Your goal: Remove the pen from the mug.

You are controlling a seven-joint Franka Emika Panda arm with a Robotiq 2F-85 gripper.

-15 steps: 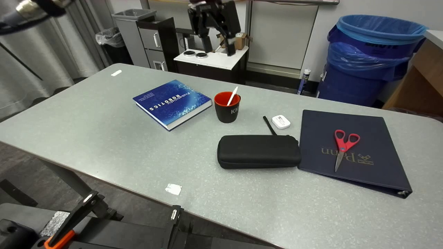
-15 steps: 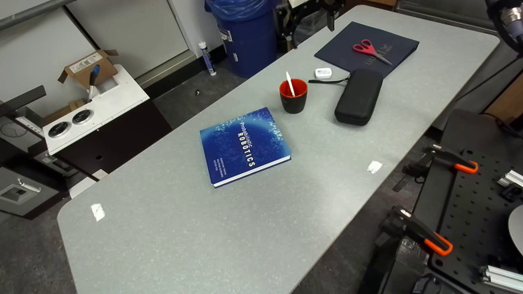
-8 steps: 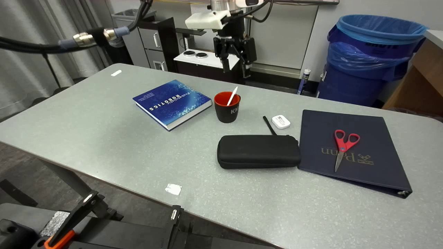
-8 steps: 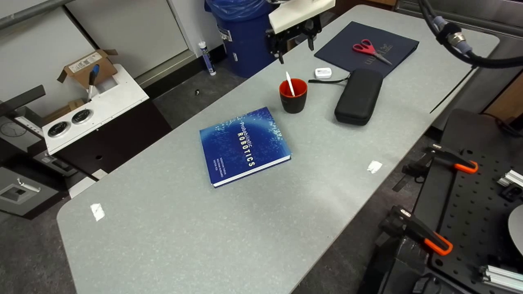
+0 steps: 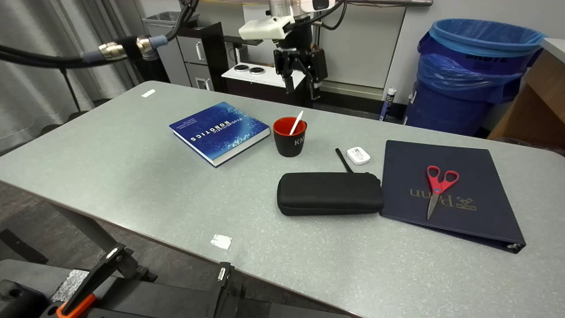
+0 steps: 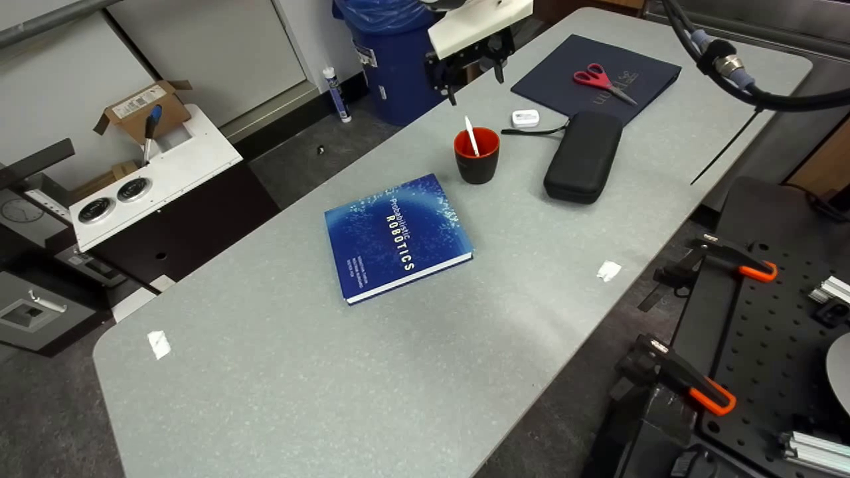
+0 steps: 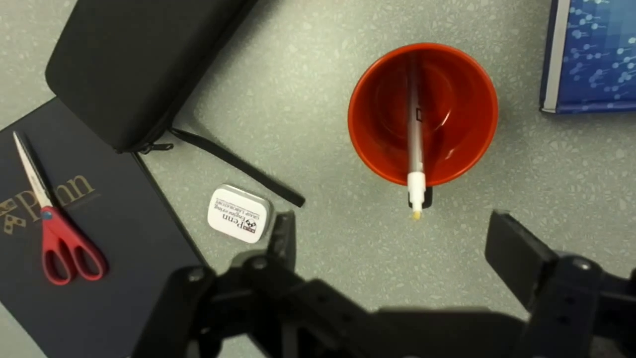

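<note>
A long, speckled grey table [image 5: 132, 181] takes up most of both exterior views. Beyond its edge, in an exterior view, stands a big blue bin [image 5: 450, 104], a lighter blue liner [image 5: 485, 49] folded over its top. On the table a navy binder [image 5: 472, 176] with gold "Penn" lettering lies flat. Well apart from it a thick blue book [image 6: 398, 239], titled "Probabilistic Robotics", lies cover up. Between these two is a long black zip case [image 5: 331, 194], one end right at the binder's edge — whether it overlaps that edge is hard to tell — and from near that end a thin strap [image 7: 243, 166] trails over the table.

The end effector [image 7: 392, 221] hangs above the table, its two fingers [image 7: 519, 253] spread wide apart; in the wrist view the speckled surface shows through the gap. The mug [image 5: 287, 143] stands upright just beside the book, the two not touching; it is black outside and red within, with pale letters on its side. Red-handled scissors [image 7: 53, 224] lie on the binder. A small white tin [image 7: 238, 214] with a printed lid sits between mug and binder, near the strap's tip.

Slimmest of all, the pen [image 7: 415, 134] is in the mug, tilted, its greyish barrel leaning on the rim. Its white end sticks out past the rim, and in the wrist view that end points toward the gap between the fingers, apart from both.
</note>
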